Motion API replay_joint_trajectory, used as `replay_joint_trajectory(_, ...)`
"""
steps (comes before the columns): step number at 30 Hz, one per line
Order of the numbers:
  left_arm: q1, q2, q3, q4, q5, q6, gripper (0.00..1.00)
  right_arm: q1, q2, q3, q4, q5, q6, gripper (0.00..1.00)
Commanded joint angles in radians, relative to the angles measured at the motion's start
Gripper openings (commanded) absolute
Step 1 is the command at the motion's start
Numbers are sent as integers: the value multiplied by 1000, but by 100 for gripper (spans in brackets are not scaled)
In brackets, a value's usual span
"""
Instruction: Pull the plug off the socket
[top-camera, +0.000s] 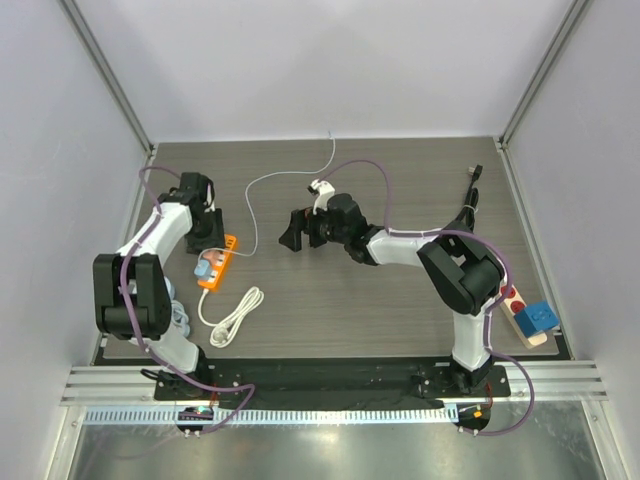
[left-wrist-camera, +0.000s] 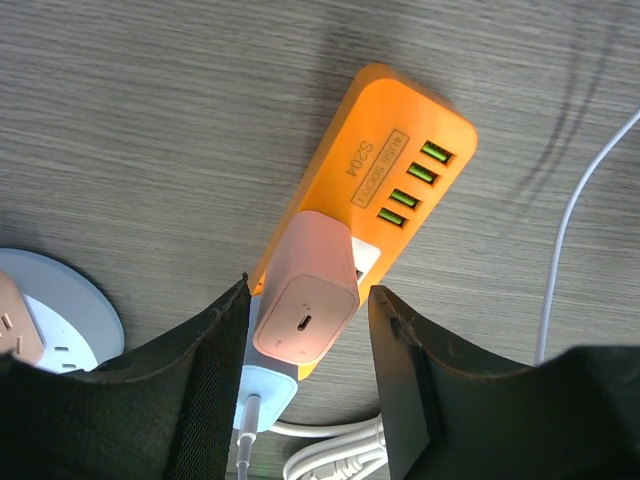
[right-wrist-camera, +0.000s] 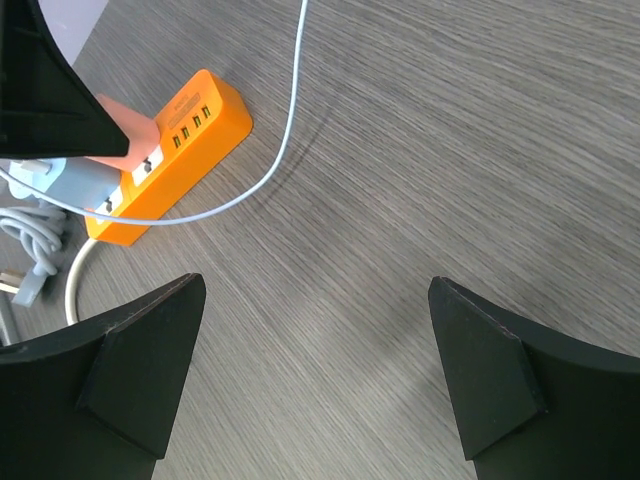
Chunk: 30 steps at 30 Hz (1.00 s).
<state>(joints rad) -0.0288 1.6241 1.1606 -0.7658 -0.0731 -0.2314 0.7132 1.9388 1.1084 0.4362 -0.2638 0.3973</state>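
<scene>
The left gripper (left-wrist-camera: 308, 300) fills the foreground of its wrist view. Its two black fingers (left-wrist-camera: 215, 370) stand partly spread, one on each side of a pink cube (left-wrist-camera: 305, 300) plugged into an orange strip (left-wrist-camera: 385, 165). A thin sliver of background shows between each finger and the cube's sides, so the fingers flank the cube without gripping it. Just below the pink cube, a light-blue cube (left-wrist-camera: 262, 395) with a white cable sits in the same strip. The rim of a round light-blue socket (left-wrist-camera: 75, 305) shows at the left edge of that view.

The right gripper (top-camera: 303, 236) hangs over the middle of the table (top-camera: 400, 170). Its fingers (right-wrist-camera: 150, 350) are spread wide, with only bare wood grain between them. They hold and touch nothing.

Another plug (top-camera: 536, 318), a dark blue cube, is seated on another socket (top-camera: 512, 303), a beige strip with red outlets. Both lie at the near right corner of the table, close to the right edge and just beside the base of the right arm. They are well apart from both grippers.

The orange strip lies near the left edge. A coiled white cord (top-camera: 232, 315) lies on its near side, and a thin white cable (top-camera: 270, 185) loops across the far half of the table. Bare surface extends from the right gripper toward the right edge, apart from a black cable (top-camera: 472, 190) at the far right.
</scene>
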Motion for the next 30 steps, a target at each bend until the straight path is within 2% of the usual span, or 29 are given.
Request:
replay_joint_trajectory(1,0,11,7,-24,-10,6,52,2,9,28,51,-18,37,100)
replay_joint_trajectory(7,-39,-10,-7,-33,-16,0,54,2,26,47,30,-25,43,100)
replay_joint_trajectory(10,-69,-15,-5,-43,-42,1,51,3,31,50,26,-20,48,100)
replay_joint_trajectory(17,-74,28,10,-46,-60,4,35,0,45,48,45,-17,107,100)
replay_joint_trajectory(19,-74,49,31,-62,-51,4,28,2,58,51,67,-28,130,100)
replay_joint_trajectory(20,-74,60,46,-69,-36,4,21,2,74,57,73,-47,139,100)
replay_joint_trajectory(24,-72,34,21,-38,-2,-6,11,2,75,65,76,-64,164,100)
replay_joint_trajectory(26,-74,40,37,-49,1,-9,0,6,80,62,116,-78,178,99)
replay_joint_trajectory(30,-74,14,21,-33,67,-23,0,17,86,87,93,-86,172,95)
